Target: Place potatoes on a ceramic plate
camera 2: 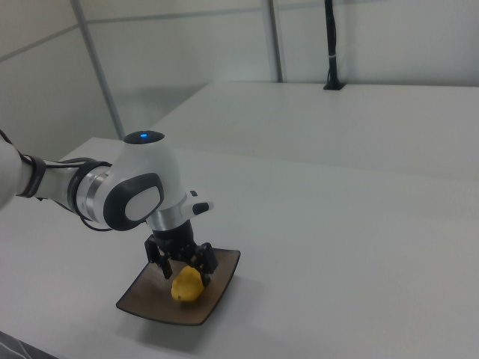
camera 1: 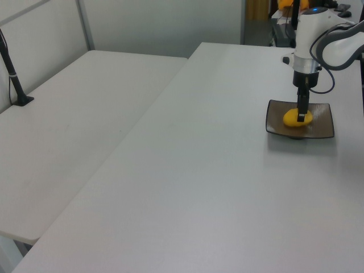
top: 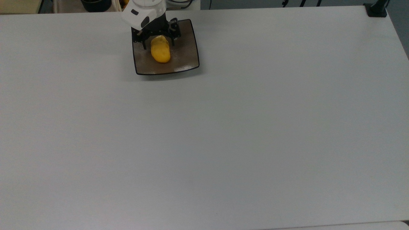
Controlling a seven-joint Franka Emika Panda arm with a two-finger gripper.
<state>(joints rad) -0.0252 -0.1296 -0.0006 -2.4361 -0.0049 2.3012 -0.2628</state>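
The yellow-orange potato (top: pixel 160 49) lies on the square brown ceramic plate (top: pixel 187 56), roughly in its middle in the top view. My gripper (top: pixel 158 42) stands over the potato's far end, open, one finger on each side of it with small gaps. In the left view the potato (camera 1: pixel 298 118) rests at the middle of the plate (camera 1: pixel 325 126), under the gripper (camera 1: pixel 300 115). In the right view the potato (camera 2: pixel 187 286) lies on the plate (camera 2: pixel 152 308), just below the gripper's (camera 2: pixel 184 271) spread fingers.
The plate sits near the back edge of a wide white table (top: pixel 223 134). A black clamp (top: pixel 377 9) is fixed at the top view's right back corner. A dark pot (top: pixel 96 4) stands beyond the back edge. A second table (camera 1: pixel 79 119) adjoins at the left view's left.
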